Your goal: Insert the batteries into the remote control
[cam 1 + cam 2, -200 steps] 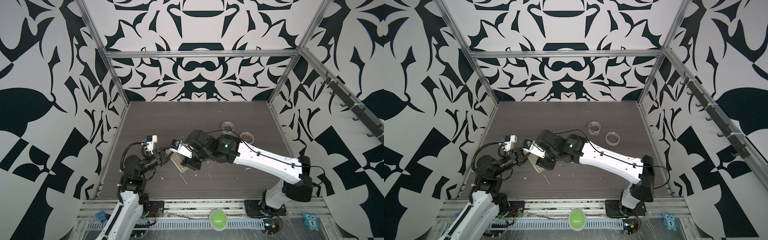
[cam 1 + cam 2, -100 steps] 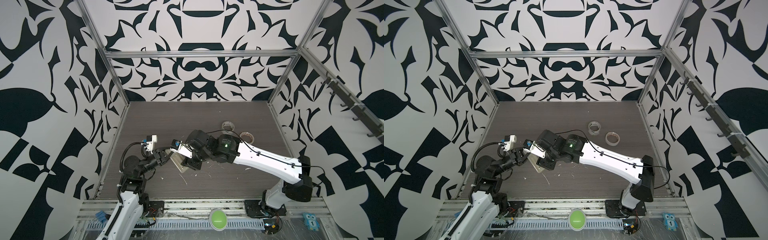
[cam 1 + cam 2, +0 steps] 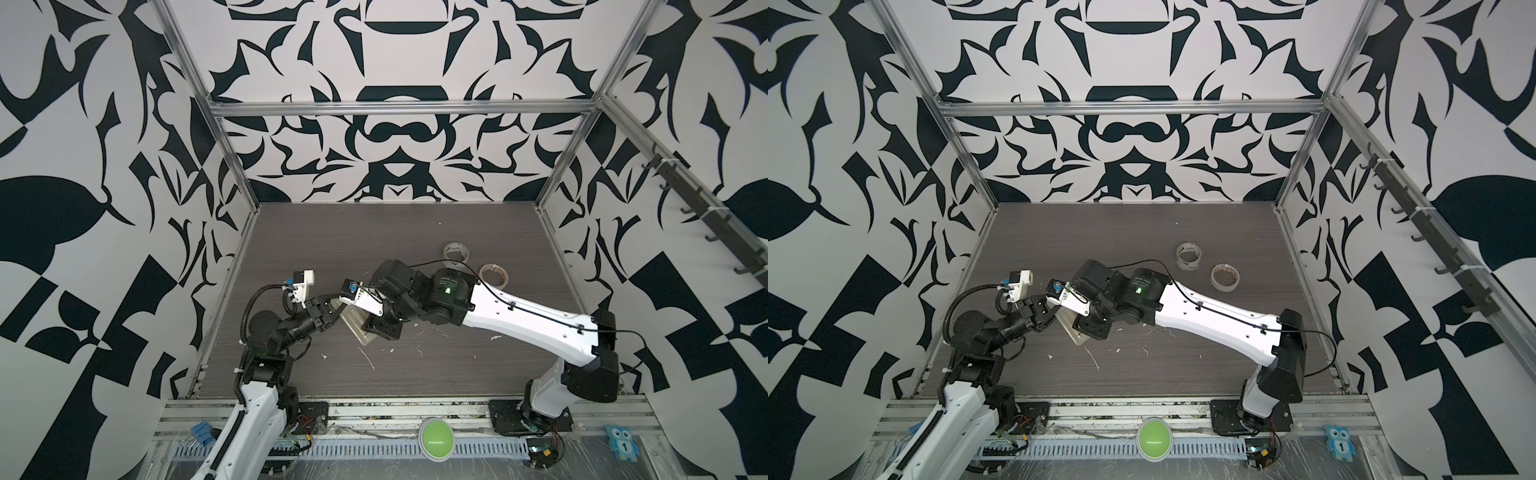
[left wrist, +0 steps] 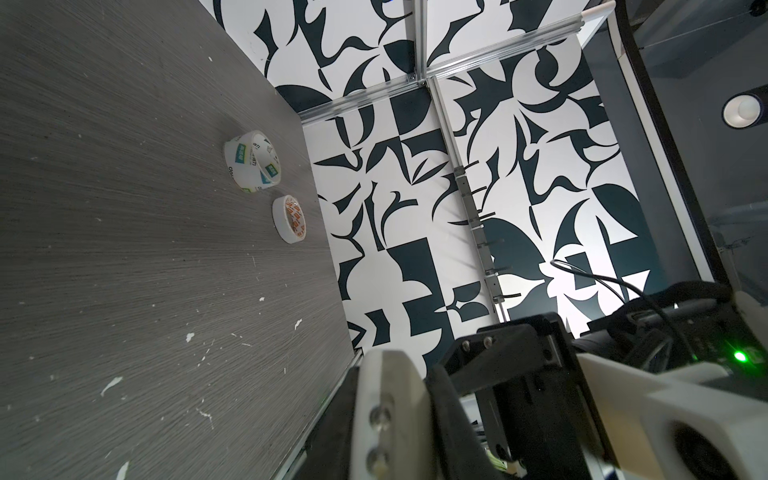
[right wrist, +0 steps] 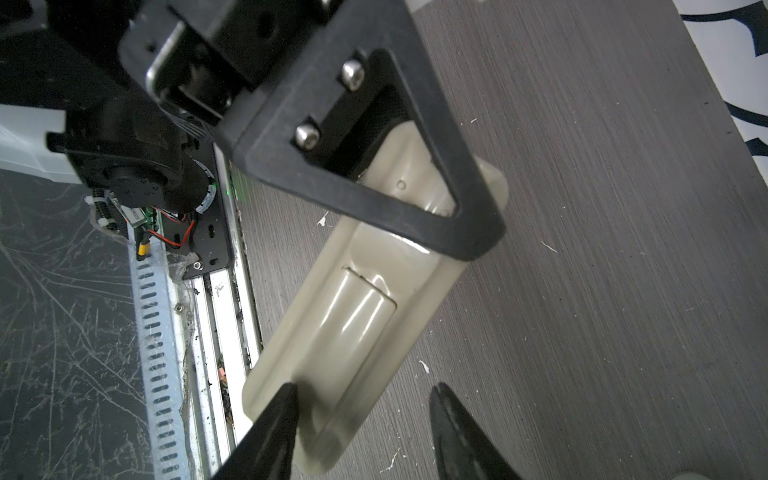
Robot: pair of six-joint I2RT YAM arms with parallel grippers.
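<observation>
Overhead, in both top views, the remote control (image 3: 356, 332) (image 3: 1070, 330) is held pale back up above the bench (image 3: 415, 249), left of centre, its long axis running from far left to near right. The left tool (image 3: 331, 310) meets its far-left end. The right tool (image 3: 376, 330) hangs over its near-right end. Two tape rolls (image 3: 456, 252) stand well apart from it, on the far right.

Left wrist view: the bench surface and both tape rolls show clearly. The left tool's own parts are close and blurred, with the jaws closed on the remote control.

Right wrist view: the remote control's back fills the middle, its rectangular hatch panel (image 5: 365, 307) seated flush. One black triangular finger (image 5: 365, 203) of the left tool crosses the handset's far end. That tool clamps the handset. The right tool's fingertips (image 5: 278, 424) stand about half apart, one overlapping the edge of the remote's near end, the other over bare bench just beside it. They grip nothing.
</observation>
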